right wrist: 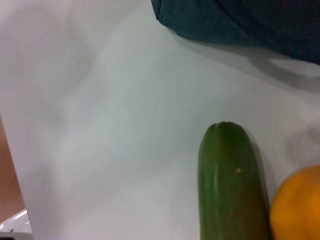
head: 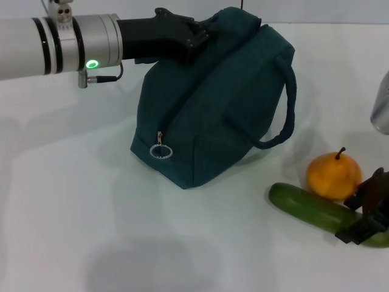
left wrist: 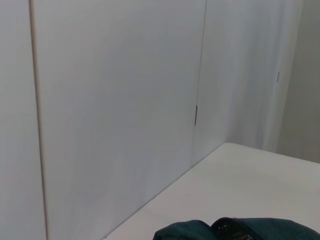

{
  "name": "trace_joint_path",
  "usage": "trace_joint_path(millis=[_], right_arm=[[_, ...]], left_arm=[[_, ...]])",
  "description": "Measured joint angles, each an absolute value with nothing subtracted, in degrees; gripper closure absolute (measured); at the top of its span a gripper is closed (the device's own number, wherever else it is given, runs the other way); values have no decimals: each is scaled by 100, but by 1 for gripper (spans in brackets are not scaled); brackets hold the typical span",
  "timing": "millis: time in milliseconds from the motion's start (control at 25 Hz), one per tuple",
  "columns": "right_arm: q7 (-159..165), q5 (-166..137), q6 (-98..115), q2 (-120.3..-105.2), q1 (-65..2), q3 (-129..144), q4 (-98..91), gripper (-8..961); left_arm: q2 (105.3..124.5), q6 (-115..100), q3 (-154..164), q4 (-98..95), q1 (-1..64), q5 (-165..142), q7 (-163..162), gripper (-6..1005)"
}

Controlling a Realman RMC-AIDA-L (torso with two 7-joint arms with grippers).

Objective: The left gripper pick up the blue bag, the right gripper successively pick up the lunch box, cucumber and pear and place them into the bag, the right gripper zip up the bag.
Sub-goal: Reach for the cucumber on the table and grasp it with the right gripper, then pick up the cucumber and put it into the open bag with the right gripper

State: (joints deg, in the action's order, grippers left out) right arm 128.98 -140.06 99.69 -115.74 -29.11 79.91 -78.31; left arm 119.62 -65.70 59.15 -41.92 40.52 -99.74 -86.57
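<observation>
You have one blue bag [head: 213,103] on the table [head: 73,201], its top pinched shut in the left gripper [head: 197,33]. Right of the bag: one cucumber [head: 310,210] touching one pear [head: 333,175]. The right gripper [head: 371,210] sits over the cucumber's far end; grip unclear.

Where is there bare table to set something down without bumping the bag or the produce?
Bare table runs broad in front of the blue bag, from the zipper ring across to the cucumber. Crowded at the right: cucumber, pear and right hand bunch together. The left hand is at the bag's top.
</observation>
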Motion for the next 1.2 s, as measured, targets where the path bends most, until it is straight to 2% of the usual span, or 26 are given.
trace_joint_path(millis=[560, 760, 1200], right_arm=[[13000, -14217, 9712, -11584, -3153, 8239, -7454, 237], [13004, -14185, 9722, -11579, -3194, 8207, -7409, 350], [12759, -13720, 9914, -11539, -3181, 8188, -7591, 337]], left_arm=[[11962, -6497, 5915, -4192, 4055, -9957, -8657, 952], [11962, -6495, 5915, -4192, 4052, -9957, -8657, 951], [11962, -6488, 5915, -4192, 4045, -9957, -8582, 952]])
